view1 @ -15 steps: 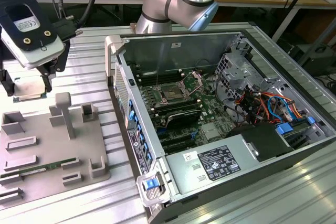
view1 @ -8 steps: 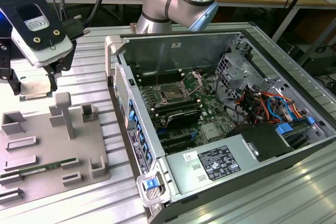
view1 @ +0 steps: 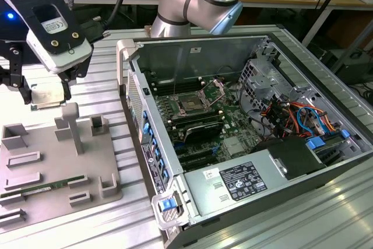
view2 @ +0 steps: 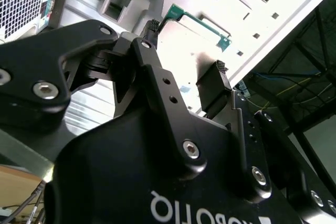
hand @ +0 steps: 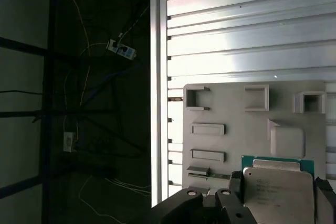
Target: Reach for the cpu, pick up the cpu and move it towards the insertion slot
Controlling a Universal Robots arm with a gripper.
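The cpu [view1: 49, 95], a flat silvery square with a thin green rim, hangs between the two black fingers of my gripper [view1: 45, 98], which is shut on it at the exterior view's far left. It sits above the far edge of the grey tray [view1: 35, 150]. The first wrist view shows the cpu [hand: 281, 190] clamped by fingers [hand: 235, 188] on both sides, with the tray's raised, square-topped post [hand: 287, 142] beyond it. Its green edge [view2: 199, 22] shows between the fingertips in the second wrist view. The insertion slot [view1: 192, 104] lies inside the open computer case, well off to the exterior view's right.
A green memory stick [view1: 41, 188] lies in the tray among raised grey blocks [view1: 69, 126]. The case's upright side wall [view1: 131, 80] stands between the tray and the motherboard. Cables [view1: 291, 115] and a drive cage [view1: 265, 74] crowd the case's right side. The arm's base [view1: 192, 4] stands behind.
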